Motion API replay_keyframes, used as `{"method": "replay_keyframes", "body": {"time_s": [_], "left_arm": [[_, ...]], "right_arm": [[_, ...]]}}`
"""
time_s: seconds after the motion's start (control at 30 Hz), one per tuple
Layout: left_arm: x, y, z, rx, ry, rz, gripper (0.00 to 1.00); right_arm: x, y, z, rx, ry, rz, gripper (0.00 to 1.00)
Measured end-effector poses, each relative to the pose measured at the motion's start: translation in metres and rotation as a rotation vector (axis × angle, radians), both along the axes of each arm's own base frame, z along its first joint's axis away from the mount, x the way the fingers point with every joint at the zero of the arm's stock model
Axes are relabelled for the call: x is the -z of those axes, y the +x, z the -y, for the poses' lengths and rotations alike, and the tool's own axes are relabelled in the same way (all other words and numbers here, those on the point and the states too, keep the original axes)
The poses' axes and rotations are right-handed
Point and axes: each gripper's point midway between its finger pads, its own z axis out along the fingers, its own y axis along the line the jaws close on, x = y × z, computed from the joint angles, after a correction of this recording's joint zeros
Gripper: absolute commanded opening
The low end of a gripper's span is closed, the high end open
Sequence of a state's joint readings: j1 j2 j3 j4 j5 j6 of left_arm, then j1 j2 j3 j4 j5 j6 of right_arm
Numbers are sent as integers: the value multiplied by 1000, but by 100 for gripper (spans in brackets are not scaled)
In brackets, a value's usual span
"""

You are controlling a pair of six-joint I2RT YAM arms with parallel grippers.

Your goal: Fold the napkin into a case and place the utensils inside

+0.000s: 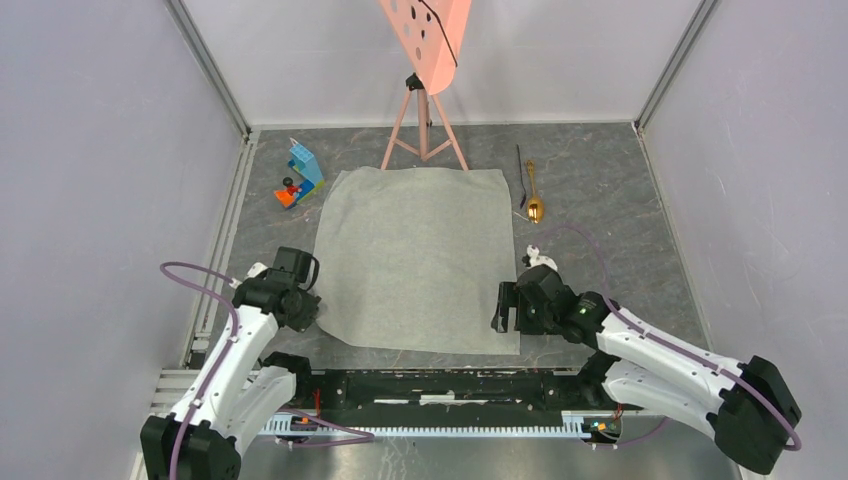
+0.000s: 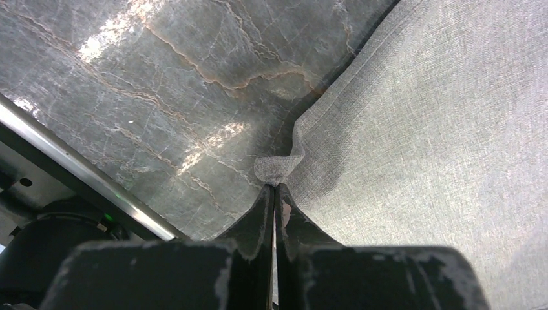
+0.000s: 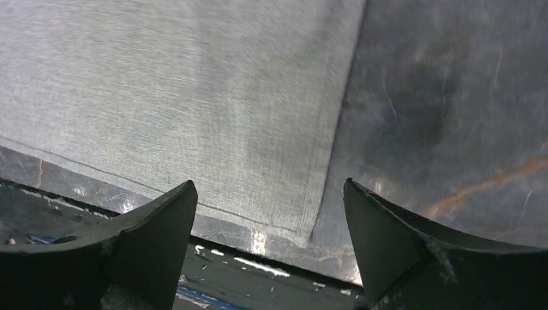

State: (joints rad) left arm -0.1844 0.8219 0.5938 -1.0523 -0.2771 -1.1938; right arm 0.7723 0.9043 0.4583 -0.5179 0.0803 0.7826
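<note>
The napkin [image 1: 415, 255] lies spread flat and unfolded in the middle of the table [image 1: 600, 170], its near edge close to the table's near edge, so the task is at its very start: getting hold of the two near corners for the first fold. The left gripper [image 2: 274, 190] has its fingers pressed together on the near-left corner of the cloth, a small tuck of fabric bunched at the tips. The right gripper [image 3: 270, 184] hangs with its fingers spread wide over the near-right corner, one finger over the cloth and the other over bare table, and grips nothing. The next move, as I judge it, calls for the right gripper to come down and pinch that corner, after which both arms can carry the near edge toward the far edge together, keeping the cloth level. The gold spoon [image 1: 535, 200] and the thin black utensil [image 1: 521, 172] wait side by side off the napkin, just beside its far-right corner. Toy blocks [image 1: 300, 175] sit by the far-left corner, clear of the fold
</note>
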Motion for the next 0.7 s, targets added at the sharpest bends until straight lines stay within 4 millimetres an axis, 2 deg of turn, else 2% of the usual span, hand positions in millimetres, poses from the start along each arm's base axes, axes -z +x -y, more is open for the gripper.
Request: {"method": "replay_keyframes", "body": {"time_s": [0.17, 0.27, 0.5, 0.7], "left_arm": [[0, 2, 2, 9, -8, 8, 2], [2, 1, 3, 13, -10, -12, 2], [6, -1, 3, 14, -5, -44, 2], [5, -2, 2, 14, -5, -36, 2]], "right_arm": [[18, -21, 7, 130, -24, -117, 68], [25, -33, 5, 168, -60, -157, 67], [27, -45, -4, 225, -115, -186, 67], [30, -45, -2, 290, -156, -191, 58]]}}
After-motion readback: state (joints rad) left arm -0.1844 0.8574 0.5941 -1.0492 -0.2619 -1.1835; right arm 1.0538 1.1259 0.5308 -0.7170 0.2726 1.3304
